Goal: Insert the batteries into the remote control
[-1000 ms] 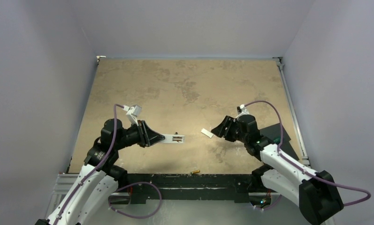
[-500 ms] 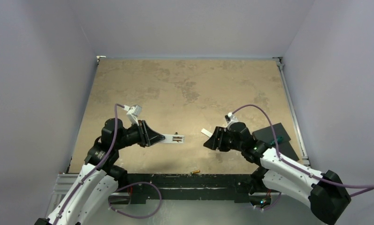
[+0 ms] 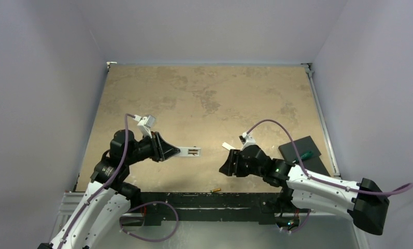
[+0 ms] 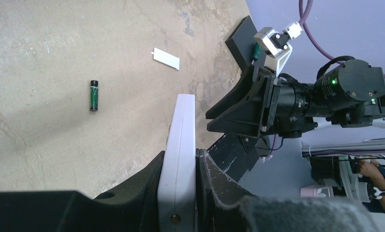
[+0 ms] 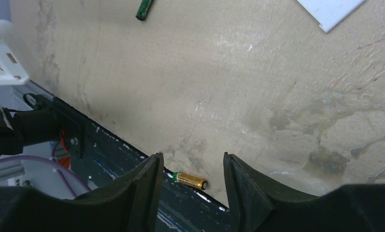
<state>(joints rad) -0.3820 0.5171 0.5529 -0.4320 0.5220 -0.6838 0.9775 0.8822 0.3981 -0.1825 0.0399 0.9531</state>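
My left gripper (image 4: 178,170) clamped on the remote control (image 4: 180,121), held end hidden in the grip, my right gripper (image 5: 192,162) apart and empty, gold battery (image 5: 190,181) just beyond its gap, dark battery (image 4: 93,95) ahead of and beside my left gripper, label illegible.

One dark battery (image 4: 93,95) and one gold battery (image 5: 191,181) are showing, making two in all. One remote control (image 4: 178,159), one small white flat piece (image 4: 165,58), one black pad (image 3: 292,148) and one green-handled screwdriver (image 3: 303,155) are also showing.

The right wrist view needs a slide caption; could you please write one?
The gold battery at the edge of the table, framed by the open right gripper.
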